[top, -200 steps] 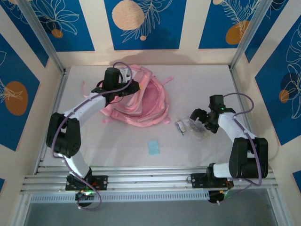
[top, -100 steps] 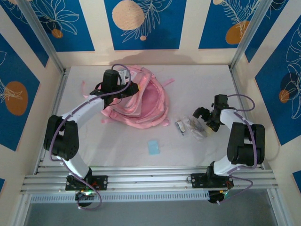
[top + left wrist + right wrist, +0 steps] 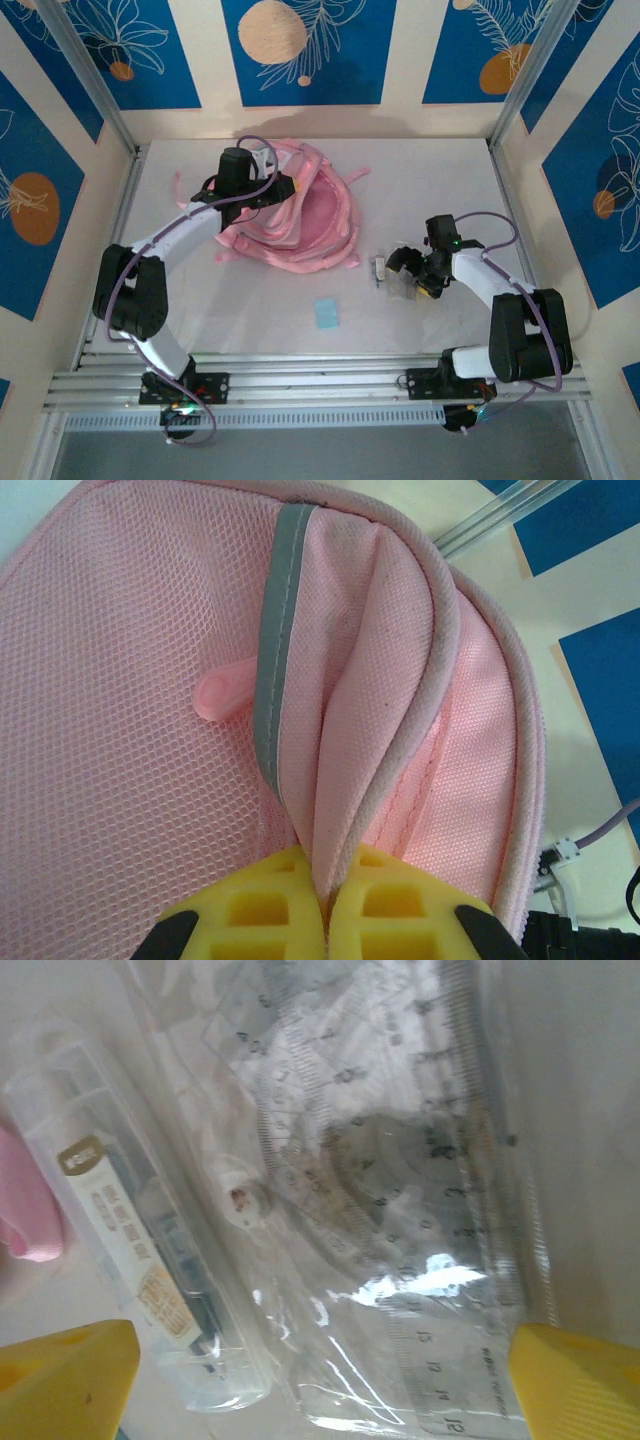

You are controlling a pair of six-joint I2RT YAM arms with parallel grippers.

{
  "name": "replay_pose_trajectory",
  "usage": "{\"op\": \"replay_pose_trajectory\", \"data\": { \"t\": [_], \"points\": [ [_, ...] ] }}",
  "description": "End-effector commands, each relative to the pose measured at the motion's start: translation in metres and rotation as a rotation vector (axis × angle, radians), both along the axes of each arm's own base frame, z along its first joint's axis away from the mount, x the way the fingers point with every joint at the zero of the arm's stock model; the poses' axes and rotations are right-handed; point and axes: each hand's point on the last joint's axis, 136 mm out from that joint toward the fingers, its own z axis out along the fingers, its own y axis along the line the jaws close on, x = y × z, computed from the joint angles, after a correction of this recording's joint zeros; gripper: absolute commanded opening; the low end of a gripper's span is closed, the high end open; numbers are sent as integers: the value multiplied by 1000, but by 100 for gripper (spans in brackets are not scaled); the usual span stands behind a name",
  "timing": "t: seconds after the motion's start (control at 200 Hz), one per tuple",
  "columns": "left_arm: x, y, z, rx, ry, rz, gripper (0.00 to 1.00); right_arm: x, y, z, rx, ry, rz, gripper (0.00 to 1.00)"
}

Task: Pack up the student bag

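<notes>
Your student bag lies on the white table, toward the far side and left of centre, with its main opening gaping upward and its pink straps spilling out along the near edge. Your left gripper sits at the bag's far left rim. In the left wrist view the left gripper is clenched on a raised fold of the bag's pink cloth: the two yellow fingers press together with the fold pinched between them. Left of that fold you see pink mesh, a grey stripe running down it, and a small pink pull tab just beside the stripe.

Your right gripper is low over the table, right of the bag and apart from it. In the right wrist view the right gripper is spread wide, its yellow fingertips far apart and grasping nothing. Between them lie a clear pouch holding see-through rulers and a protractor, and, touching its left side, a narrow clear box with a printed label.

A small pale blue pad lies alone on the table, nearer to you than the bag.
</notes>
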Motion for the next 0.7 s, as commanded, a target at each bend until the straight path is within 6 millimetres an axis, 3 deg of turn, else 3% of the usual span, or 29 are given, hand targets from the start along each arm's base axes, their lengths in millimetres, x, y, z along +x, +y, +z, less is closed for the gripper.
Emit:
{"op": "replay_pose_trajectory", "data": {
  "t": [0.0,0.175,0.335,0.505,0.695],
  "points": [
    [-8,-9,24,-72,-39,-50,0,-12,-19,-2,-107,34,-26,90],
    [-9,-7,25,-72,-42,-46,0,-8,-16,-5,-118,44,26,86],
    [-10,-6,27,-70,-46,-42,0,-12,-7,-13,-178,104,79,93],
    [-10,-6,26,-69,-44,-42,0,-21,-3,-26,-204,157,79,93],
    [-10,-5,27,-67,-50,-39,0,-24,-1,-30,-248,171,112,75]
  ]
}}
